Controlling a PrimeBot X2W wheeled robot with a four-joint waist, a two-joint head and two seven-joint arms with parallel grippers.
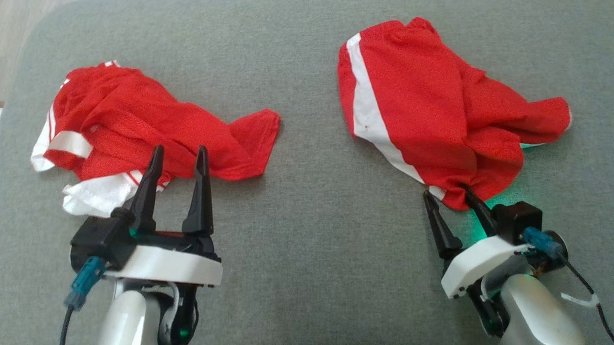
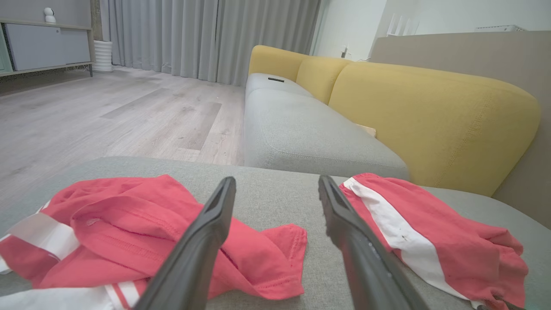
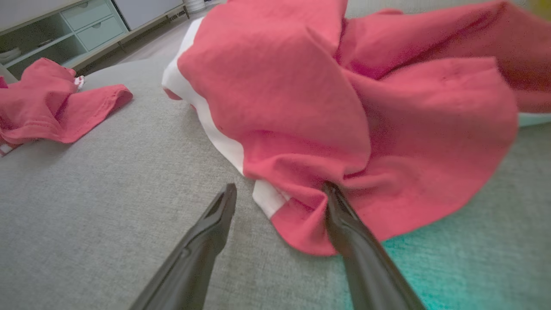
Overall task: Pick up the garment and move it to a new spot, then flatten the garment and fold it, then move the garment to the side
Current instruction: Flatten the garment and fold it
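Head view. We list two red garments with white trim on one grey cushion [image 1: 311, 256], well apart.
- Left garment [image 1: 141, 123]: crumpled heap, white bands and thin stripes at its near-left edge, one red flap spread flat toward the middle.
- Right garment [image 1: 430, 118]: bunched, a broad white band running down its left side, folds gathered to a point at the near edge.
- Left gripper [image 1: 179, 147]: jaws wide apart, holding nothing, its tips showing against the left garment's near edge.
- Right gripper [image 1: 446, 190]: jaws apart, not clamped; one tip meets the gathered hem, the other is over bare cushion.

Left wrist view. We record the left gripper [image 2: 276, 178] spread, the left garment's red flap and some bare cushion between its fingers, the left garment [image 2: 129, 228] and right garment [image 2: 430, 232] to either side. Beyond: yellow sofa back [image 2: 430, 112], grey sofa seat [image 2: 301, 129], wood floor [image 2: 107, 116], curtains [image 2: 206, 38].

Right wrist view. We record the right gripper [image 3: 280, 185] parted, one finger [image 3: 344, 224] pushed into the right garment's [image 3: 344, 107] hem fold. The left garment [image 3: 47, 107] lies far off, a drawer cabinet [image 3: 86, 26] behind. A green glow tints the cushion.
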